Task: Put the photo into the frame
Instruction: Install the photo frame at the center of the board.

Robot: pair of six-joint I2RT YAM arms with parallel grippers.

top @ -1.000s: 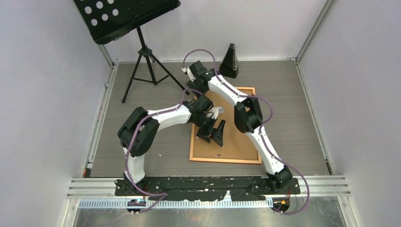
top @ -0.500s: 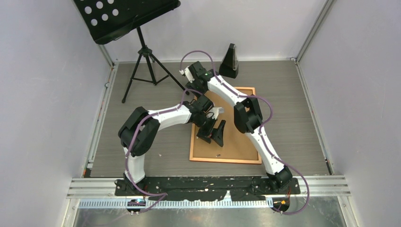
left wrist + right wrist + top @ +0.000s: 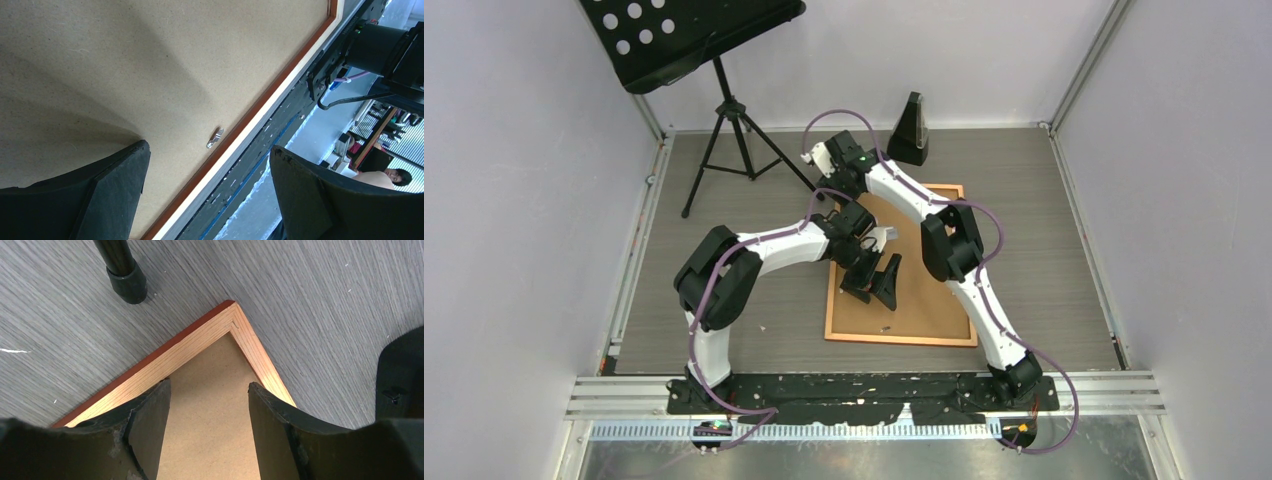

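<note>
The frame [image 3: 904,341] lies face down on the table, and a plain brown backing board [image 3: 924,300] fills it. The photo is out of view. My left gripper [image 3: 876,283] hangs open over the frame's left half with nothing between its fingers. In the left wrist view the left gripper [image 3: 208,148] frames the backing board [image 3: 150,60], a small metal turn clip [image 3: 215,138] and the frame's rim [image 3: 261,98]. My right gripper [image 3: 836,185] is at the frame's far left corner. There the right gripper [image 3: 209,385] stands open just above the backing board [image 3: 210,440], inside the corner [image 3: 235,320], holding nothing.
A music stand on a tripod [image 3: 724,110] stands at the back left, and one rubber foot [image 3: 127,282] rests close to the frame's corner. A black metronome [image 3: 911,130] sits at the back, just beyond the frame. Walls close in the table on three sides.
The right arm's wrist has shifted slightly to the left at the frame's far corner. The left arm and the frame have not moved.
</note>
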